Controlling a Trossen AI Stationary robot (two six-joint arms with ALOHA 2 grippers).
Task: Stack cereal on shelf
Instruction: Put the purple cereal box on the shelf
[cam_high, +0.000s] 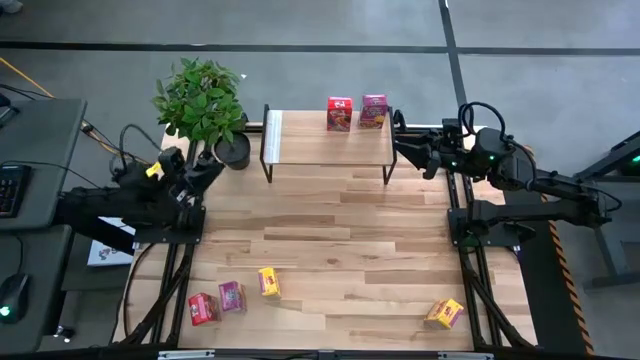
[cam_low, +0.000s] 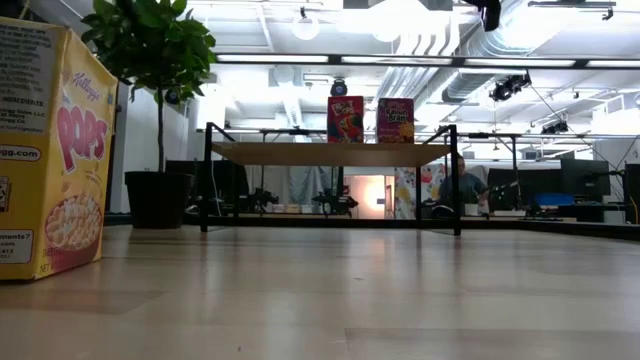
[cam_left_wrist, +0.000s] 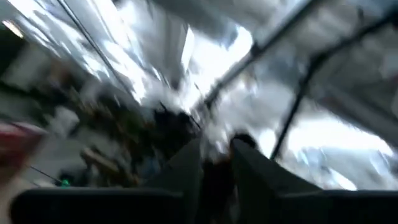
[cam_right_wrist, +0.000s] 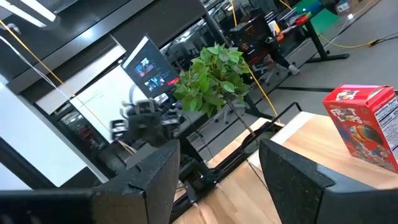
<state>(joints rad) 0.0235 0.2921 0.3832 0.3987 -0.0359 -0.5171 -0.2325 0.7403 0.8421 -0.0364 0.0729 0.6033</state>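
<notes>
Your right tool (cam_high: 400, 150) sat just off the shelf (cam_high: 310, 140) end, fingers (cam_right_wrist: 292, 174) spread and empty. The red box (cam_high: 339, 114) and pink box (cam_high: 374, 110) stood upright on the shelf top, side by side, a short way from that tool, pink nearer.

Your left tool (cam_high: 215, 165) hung off the shelf's other end beside the plant (cam_high: 203, 100); its wrist view was blurred, but the fingers were slightly apart.

Four boxes lay on the tabletop (cam_high: 340, 230), well away from both tools: a red one (cam_high: 202, 308), a pink one (cam_high: 232, 296) and a yellow one (cam_high: 269, 282) clustered on the left tool's side, another yellow one (cam_high: 445, 313) on the right tool's side.
</notes>
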